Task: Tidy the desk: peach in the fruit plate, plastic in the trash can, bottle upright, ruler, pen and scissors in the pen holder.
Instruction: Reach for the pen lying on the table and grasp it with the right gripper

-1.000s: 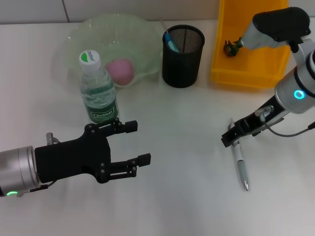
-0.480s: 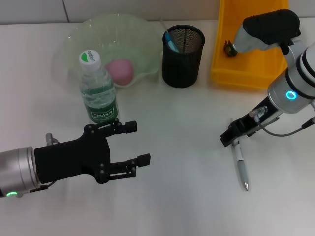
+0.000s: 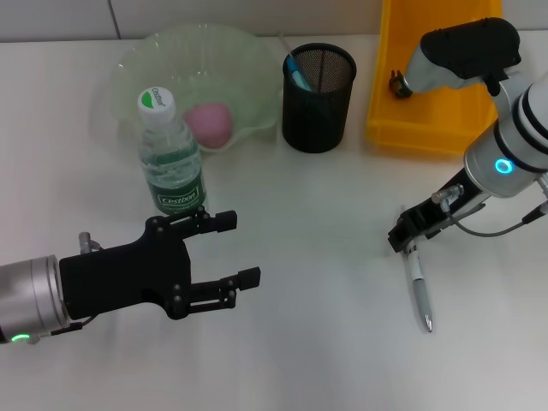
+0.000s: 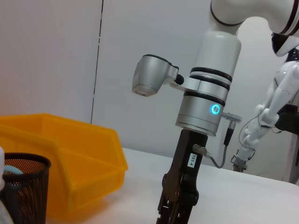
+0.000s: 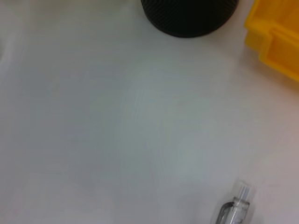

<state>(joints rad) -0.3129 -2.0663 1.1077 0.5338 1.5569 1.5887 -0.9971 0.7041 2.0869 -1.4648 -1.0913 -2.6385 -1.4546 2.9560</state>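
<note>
Counter (image 3: 325, 360): white.
Done: peach (image 3: 210, 122) plated, bottle (image 3: 170, 154) upright.
Left: pen (image 3: 418, 287), at right claw (image 3: 401, 241); grip unclear.
Left claw (image 3: 229, 250): wide open, empty.

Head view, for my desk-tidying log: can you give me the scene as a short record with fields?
peach: lying in the fruit plate
bottle: upright on the desk, in front of the plate
pen holder: black mesh cup, a blue item inside
pen: flat on the desk, not in the holder
yellow bin: far right, a small dark item inside
left hand: open, hovering near the bottle, holding nothing
right hand: lowered at the pen's top end; grip cannot be judged
</note>
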